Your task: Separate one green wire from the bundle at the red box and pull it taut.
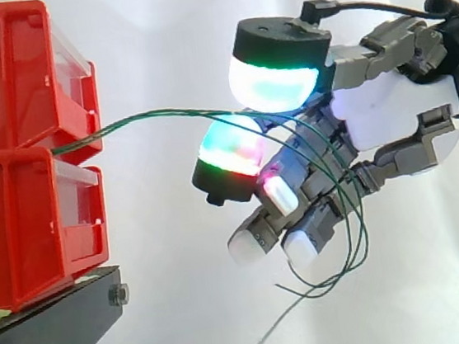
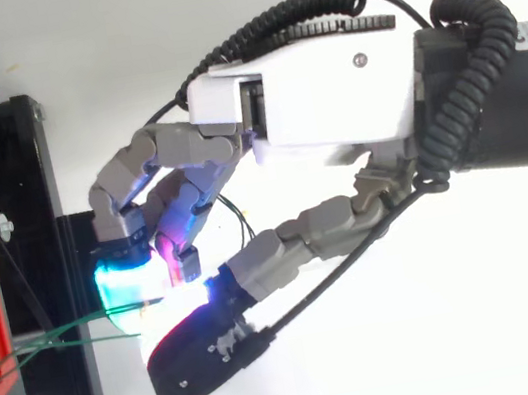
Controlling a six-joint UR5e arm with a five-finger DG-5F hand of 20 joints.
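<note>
hand (image 1: 389,112) is curled round a few green wires (image 1: 165,113) that run out from the red box (image 1: 5,98), so a pull may drag them all, or they may slip off the pads (image 1: 273,84).

Robot lab test setup, white curtain (image 1: 155,31) backdrop, stacked red bins (image 1: 13,205) on black stand (image 1: 41,339)

Red bins (image 1: 19,221) look like glossy plastic; black stand (image 1: 49,334), matt metal; green wires (image 1: 148,113), smooth-coated; the hand (image 2: 328,95) has smooth white plastic casing.
</note>
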